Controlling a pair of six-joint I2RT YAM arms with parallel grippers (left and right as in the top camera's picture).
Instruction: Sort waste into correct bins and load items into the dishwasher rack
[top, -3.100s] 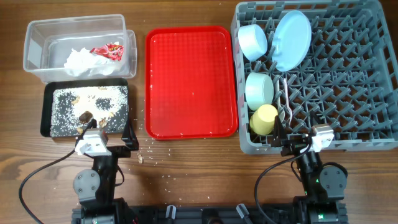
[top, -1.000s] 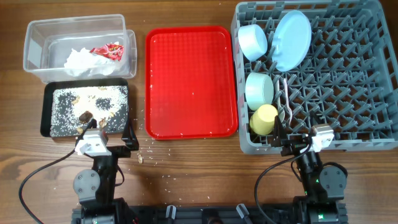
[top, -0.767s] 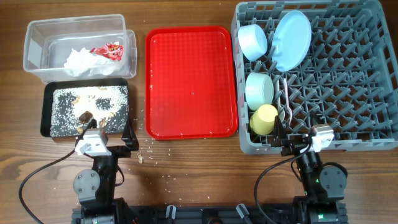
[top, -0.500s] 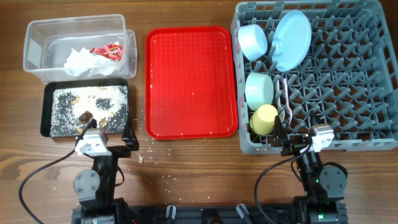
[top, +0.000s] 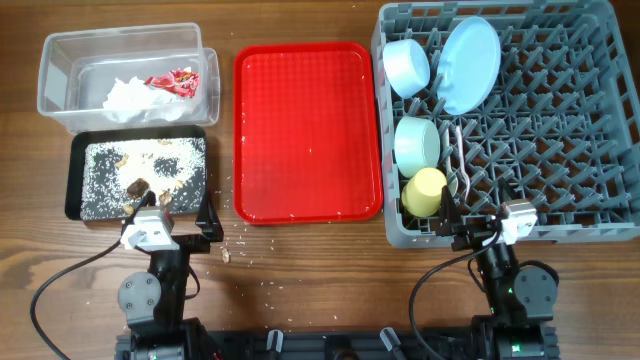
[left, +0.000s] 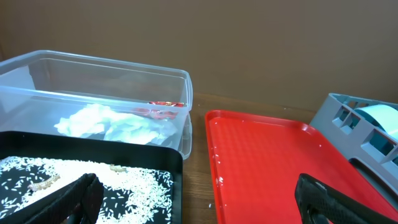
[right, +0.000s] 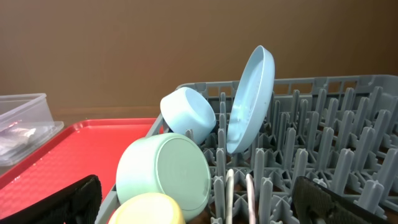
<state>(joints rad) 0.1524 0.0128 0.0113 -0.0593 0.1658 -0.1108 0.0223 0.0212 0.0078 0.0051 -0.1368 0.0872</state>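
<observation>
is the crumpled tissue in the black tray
No, the crumpled tissue lies in the clear tub, while the black tray holds rice grains.

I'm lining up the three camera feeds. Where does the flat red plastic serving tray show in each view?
Overhead: flat red plastic serving tray, centre of picture.
Left wrist: tray fills lower right.
Right wrist: tray at lower left.
Shared landmark: large grey plastic lattice dishwasher rack, just right of the tray in all three.
</observation>
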